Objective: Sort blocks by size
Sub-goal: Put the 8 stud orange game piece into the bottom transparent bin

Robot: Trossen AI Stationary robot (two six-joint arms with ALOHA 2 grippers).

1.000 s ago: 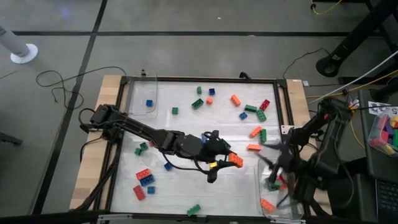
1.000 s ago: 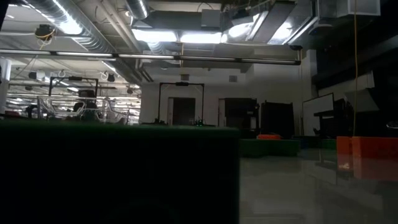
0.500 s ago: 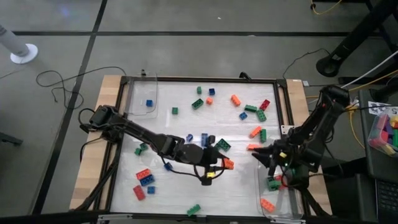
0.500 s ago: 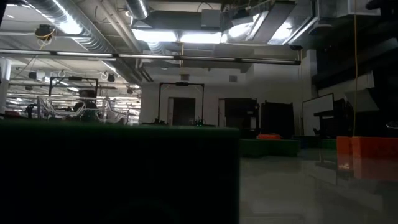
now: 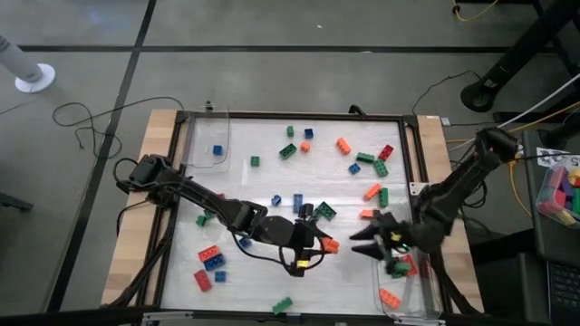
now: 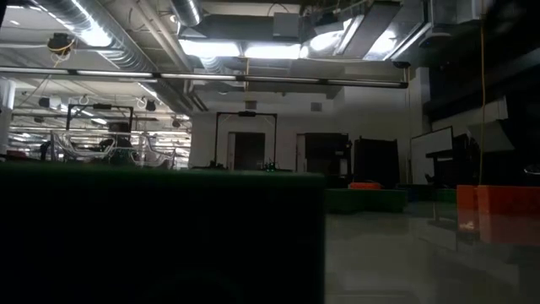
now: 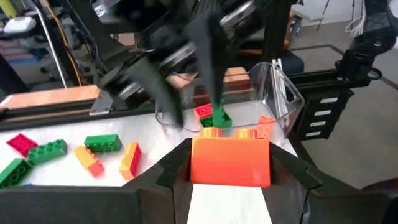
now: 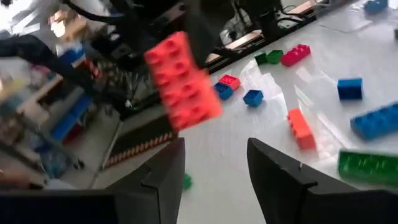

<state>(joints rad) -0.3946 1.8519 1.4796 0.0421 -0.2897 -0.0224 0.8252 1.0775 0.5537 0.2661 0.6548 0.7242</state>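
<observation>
The left gripper (image 5: 319, 244) sits mid-table w/ its fingers closed on a long orange brick (image 7: 230, 160); the left wrist view shows the brick clamped between both fingers, studs up. The right gripper (image 5: 367, 246) hovers just beside the clear tray (image 5: 433, 294) at the table's right-front corner, fingers parted w/ nothing between them in the right wrist view.

Progress, judging by the layout: early-to-middle. That right tray holds a few bricks so far: a green (image 5: 399, 268), a red (image 5: 412, 265) and an orange one (image 5: 389, 298), apparently the longer kind. The other clear tray (image 5: 221, 149) at the far left corner holds one tiny blue square (image 5: 217, 150).

Most blocks are unsorted, spread over the white mat (image 5: 272, 181): a cluster of green, red, orange and blue pieces toward the far right, a red and blue group (image 5: 209, 258) near the left-front, and a green brick (image 5: 283, 305) at the front edge. The low view shows just the room and a few green and orange bricks, no help.
</observation>
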